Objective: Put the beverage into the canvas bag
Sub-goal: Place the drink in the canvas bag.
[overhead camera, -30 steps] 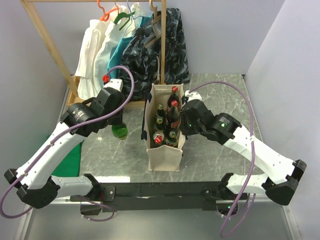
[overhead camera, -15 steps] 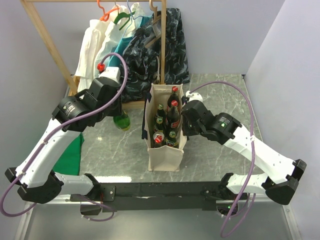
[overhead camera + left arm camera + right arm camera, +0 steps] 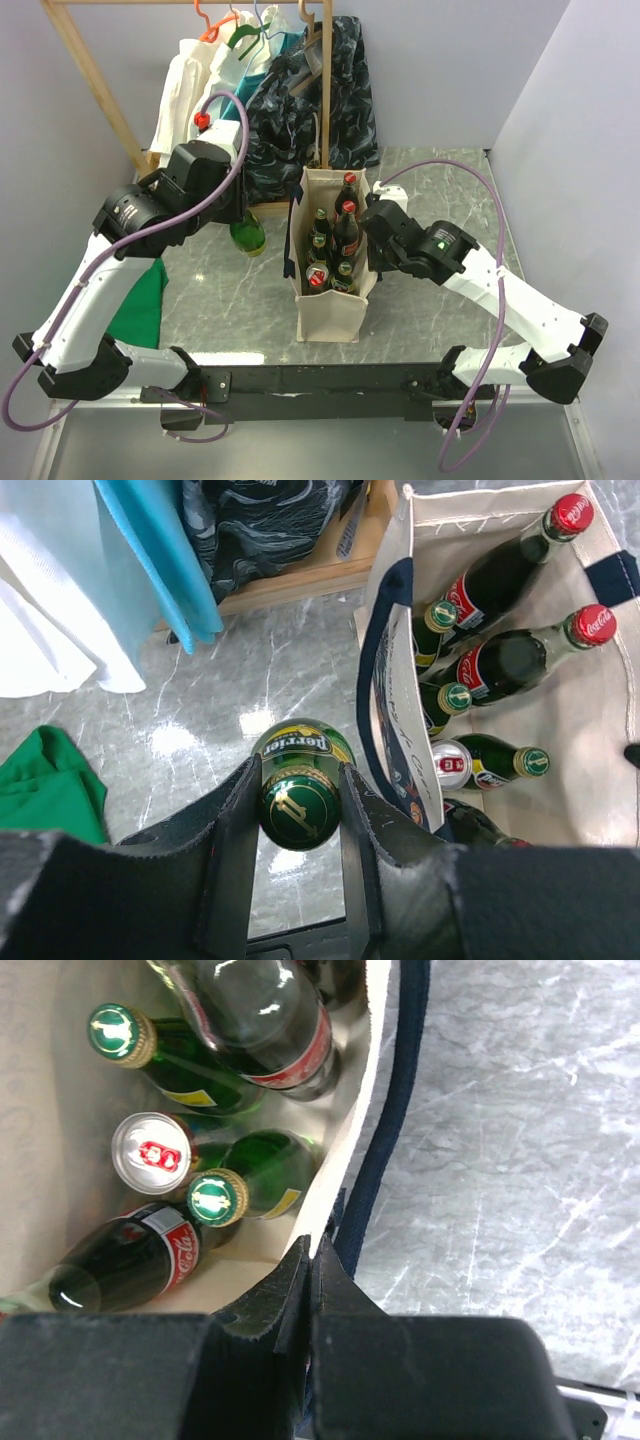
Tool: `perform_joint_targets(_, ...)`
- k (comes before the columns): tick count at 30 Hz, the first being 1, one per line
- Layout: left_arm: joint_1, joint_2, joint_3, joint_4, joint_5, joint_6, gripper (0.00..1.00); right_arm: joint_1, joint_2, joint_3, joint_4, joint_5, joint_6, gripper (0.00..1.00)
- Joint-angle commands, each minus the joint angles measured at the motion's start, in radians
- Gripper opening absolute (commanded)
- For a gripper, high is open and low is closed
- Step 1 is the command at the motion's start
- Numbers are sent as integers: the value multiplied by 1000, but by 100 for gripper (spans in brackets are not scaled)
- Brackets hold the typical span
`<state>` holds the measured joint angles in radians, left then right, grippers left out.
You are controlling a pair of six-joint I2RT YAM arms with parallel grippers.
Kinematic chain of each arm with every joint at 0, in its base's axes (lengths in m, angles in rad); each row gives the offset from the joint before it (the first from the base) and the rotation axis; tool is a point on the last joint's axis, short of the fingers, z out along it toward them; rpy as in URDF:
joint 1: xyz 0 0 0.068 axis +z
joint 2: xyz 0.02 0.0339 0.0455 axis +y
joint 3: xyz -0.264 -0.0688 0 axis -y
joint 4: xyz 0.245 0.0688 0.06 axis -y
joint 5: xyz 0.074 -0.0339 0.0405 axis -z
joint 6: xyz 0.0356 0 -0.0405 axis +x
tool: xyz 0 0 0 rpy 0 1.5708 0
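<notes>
1. Green bottle (image 3: pixel 298 792) is upright, its neck grasped by the left gripper (image 3: pixel 298 818), just beside the canvas bag (image 3: pixel 330 322) at the bag's 9 o'clock in the overhead view.
2. That bag stands upright mid-table, crowded with other bottles (image 3: pixel 346 232) and a can (image 3: pixel 151 1153).
3. The right gripper (image 3: pixel 311 1260) is clenched on the bag's 3 o'clock rim, likely steadying the mouth.
4. To do this well, raise the bottle above the navy-trimmed rim, carry it toward 3 o'clock, then lower it straight down. Which gap is free is hard to tell.
</notes>
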<state>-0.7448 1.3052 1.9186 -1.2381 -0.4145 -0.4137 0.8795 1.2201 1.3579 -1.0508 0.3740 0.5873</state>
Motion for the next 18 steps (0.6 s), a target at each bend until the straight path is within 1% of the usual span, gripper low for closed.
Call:
perform_joint_targets(1,1,-30,83,141,19,35,1,6,5,67,-49,88,28,0)
perform_joint_targets(5,1,-35,108,147,74,39,1,7,15,75,-61,105,40,0)
perform_joint_targets(9,-1,-35,151,140,95,35,1,7,15,69,-52,94,45,0)
perform_joint_targets(15,-4,-43,165,181,178,58,1,7,19,63,-26,80,37,0)
perform_joint_targets(18,-24,-41,172,198,206,75,1,6,19,60,-17,74,37,0)
